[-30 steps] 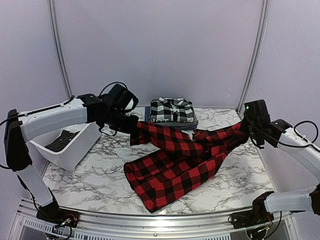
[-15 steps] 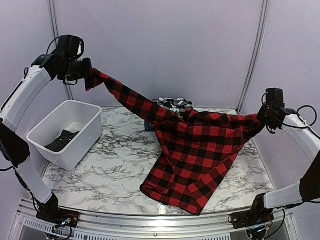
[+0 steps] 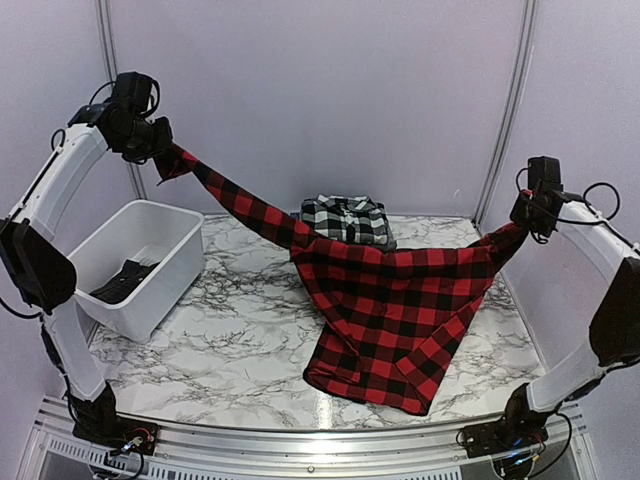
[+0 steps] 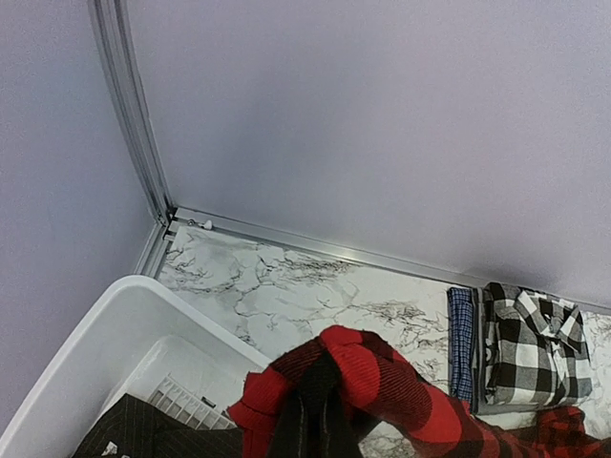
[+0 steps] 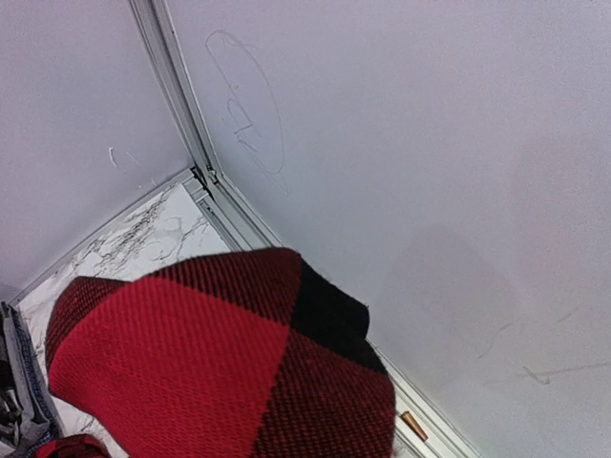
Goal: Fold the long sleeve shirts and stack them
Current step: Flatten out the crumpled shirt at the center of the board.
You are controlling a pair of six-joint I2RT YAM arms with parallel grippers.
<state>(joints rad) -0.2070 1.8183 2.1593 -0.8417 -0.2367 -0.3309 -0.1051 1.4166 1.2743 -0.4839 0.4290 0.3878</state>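
The left gripper [image 3: 165, 151] and right gripper [image 3: 521, 224] are pinching opposite ends of the red-and-black buffalo-check cloth shirt [image 3: 390, 300], which is sagging between them; lowering both evenly, cloth taut, should flatten it.

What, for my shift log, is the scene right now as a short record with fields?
red shirt: unfolded, spread between left tool and right tool, hem reaching the table
left tool: shut on a sleeve, raised high
right tool: shut on the other end, lower
plaid shirt: folded, on a stack at the back
tub: left side, dark garment inside
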